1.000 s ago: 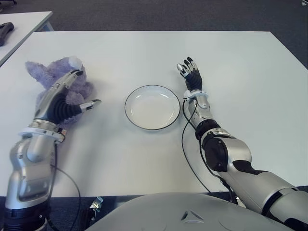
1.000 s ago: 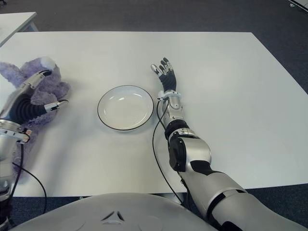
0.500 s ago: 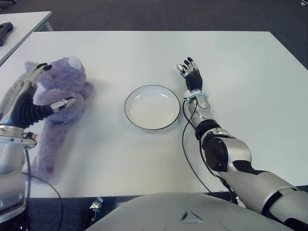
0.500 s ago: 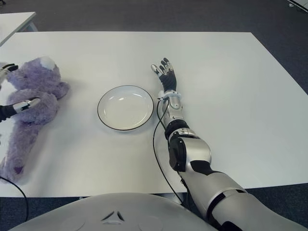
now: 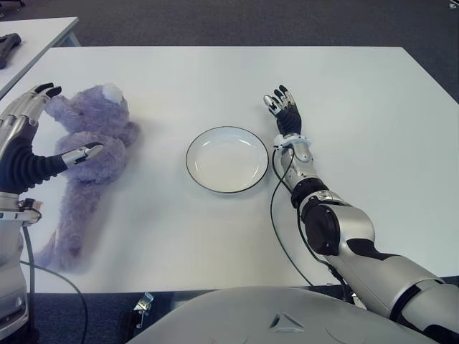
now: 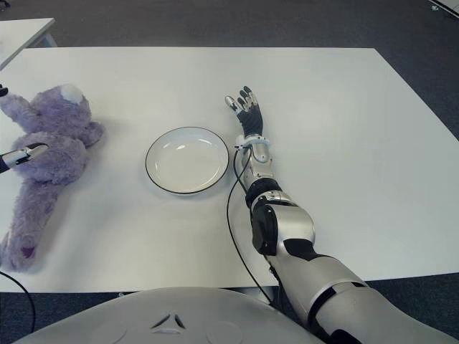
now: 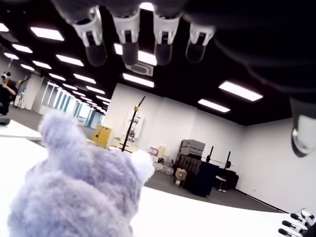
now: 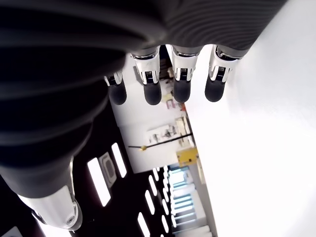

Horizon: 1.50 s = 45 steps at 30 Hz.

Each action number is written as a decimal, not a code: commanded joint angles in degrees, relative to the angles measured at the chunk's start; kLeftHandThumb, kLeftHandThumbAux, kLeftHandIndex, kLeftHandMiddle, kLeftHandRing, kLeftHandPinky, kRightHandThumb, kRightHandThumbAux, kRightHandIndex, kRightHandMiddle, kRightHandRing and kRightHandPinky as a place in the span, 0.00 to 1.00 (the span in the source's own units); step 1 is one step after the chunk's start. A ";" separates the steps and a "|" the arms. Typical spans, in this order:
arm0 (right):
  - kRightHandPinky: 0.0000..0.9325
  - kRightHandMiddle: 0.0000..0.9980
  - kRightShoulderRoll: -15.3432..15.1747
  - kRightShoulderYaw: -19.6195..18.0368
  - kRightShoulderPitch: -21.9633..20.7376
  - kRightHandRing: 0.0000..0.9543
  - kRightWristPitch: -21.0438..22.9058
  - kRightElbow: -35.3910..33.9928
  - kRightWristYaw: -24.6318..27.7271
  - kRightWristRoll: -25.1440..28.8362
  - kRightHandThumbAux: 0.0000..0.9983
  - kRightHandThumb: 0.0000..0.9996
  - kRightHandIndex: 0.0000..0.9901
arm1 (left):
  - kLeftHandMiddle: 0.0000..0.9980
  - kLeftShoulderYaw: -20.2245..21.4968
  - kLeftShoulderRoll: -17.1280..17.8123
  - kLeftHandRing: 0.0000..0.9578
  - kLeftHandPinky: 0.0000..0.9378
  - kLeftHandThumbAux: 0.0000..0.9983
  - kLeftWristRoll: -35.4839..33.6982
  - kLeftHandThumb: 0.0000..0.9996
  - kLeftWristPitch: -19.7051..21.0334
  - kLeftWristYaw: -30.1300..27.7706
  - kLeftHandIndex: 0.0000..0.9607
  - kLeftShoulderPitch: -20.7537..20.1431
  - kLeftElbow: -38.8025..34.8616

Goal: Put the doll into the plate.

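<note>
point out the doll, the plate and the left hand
doll point(image 5: 97, 136), left eye view, on its purple head
plate point(image 5: 227, 159), left eye view, on its bare white centre
left hand point(image 5: 29, 154), left eye view, on its black palm, fingers spread beside the doll

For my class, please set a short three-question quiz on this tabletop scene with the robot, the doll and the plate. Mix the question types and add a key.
1. True or false: the doll already lies in the plate.
2. Which hand is nearer the doll? A) left hand B) right hand
3. Fill in: the plate stands on the table between the doll and the ____ hand.

Key
1. False: the doll lies on the table to the left of the plate, and the plate holds nothing.
2. A: the left hand is open beside the doll, holding nothing.
3. right: it is open, just right of the plate.
</note>
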 commanded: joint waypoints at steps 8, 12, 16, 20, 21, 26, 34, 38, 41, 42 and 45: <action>0.07 0.02 3.45 -1.72 10.64 0.02 7.65 7.45 -1.12 1.09 0.72 0.19 0.02 | 0.06 2.22 -1.34 0.04 0.00 0.42 -0.24 0.01 -7.45 3.68 0.00 2.07 10.01; 0.08 0.02 3.37 -1.92 10.59 0.02 7.86 7.46 -1.09 1.11 0.72 0.20 0.02 | 0.07 -1.98 -2.23 0.04 0.01 0.43 2.10 0.00 -10.93 8.30 0.01 0.02 18.36; 0.08 0.02 3.34 -2.30 10.53 0.03 7.98 7.45 -0.93 1.27 0.72 0.20 0.02 | 0.07 -5.21 -3.34 0.05 0.01 0.43 2.58 0.00 -12.63 11.89 0.02 -2.52 23.14; 0.07 0.03 3.21 -2.02 10.62 0.03 7.51 7.42 -0.80 0.67 0.71 0.20 0.02 | 0.07 -7.21 -4.24 0.06 0.02 0.45 1.98 0.00 -13.40 15.33 0.02 -6.09 27.43; 0.07 0.03 3.17 -1.96 10.63 0.03 7.45 7.42 -0.78 0.55 0.71 0.19 0.02 | 0.07 -7.53 -4.32 0.06 0.02 0.45 1.91 0.00 -13.53 15.88 0.02 -6.56 28.18; 0.07 0.03 2.98 -1.63 10.67 0.03 7.34 7.41 -0.85 0.13 0.70 0.18 0.02 | 0.06 -8.53 -4.83 0.05 0.02 0.47 -0.04 0.01 -14.13 17.38 0.01 -8.76 31.92; 0.07 0.03 2.56 -1.59 10.79 0.03 7.21 7.40 -0.63 0.09 0.70 0.18 0.02 | 0.03 -9.25 -5.34 0.03 0.04 0.47 -5.89 0.02 -15.40 16.53 0.00 -11.54 37.75; 0.06 0.02 2.33 -1.54 10.82 0.02 7.23 7.40 -0.55 0.05 0.69 0.17 0.02 | 0.02 -9.72 -5.66 0.02 0.02 0.46 -8.57 0.02 -14.93 15.52 0.00 -12.49 39.54; 0.06 0.02 2.23 -1.48 10.82 0.02 7.24 7.41 -0.62 -0.04 0.69 0.17 0.02 | 0.02 -10.20 -5.63 0.02 0.02 0.45 -9.30 0.02 -15.22 15.70 0.00 -13.00 40.69; 0.06 0.02 2.19 -1.45 10.81 0.02 7.28 7.41 -0.70 -0.08 0.69 0.17 0.02 | 0.02 -10.46 -5.69 0.02 0.01 0.45 -9.58 0.02 -15.37 15.84 0.00 -13.34 41.35; 0.07 0.02 2.11 -1.50 10.73 0.02 7.40 7.42 -0.84 -0.05 0.69 0.17 0.02 | 0.02 -11.11 -5.83 0.02 0.01 0.45 -10.32 0.02 -15.54 16.13 0.00 -14.27 42.83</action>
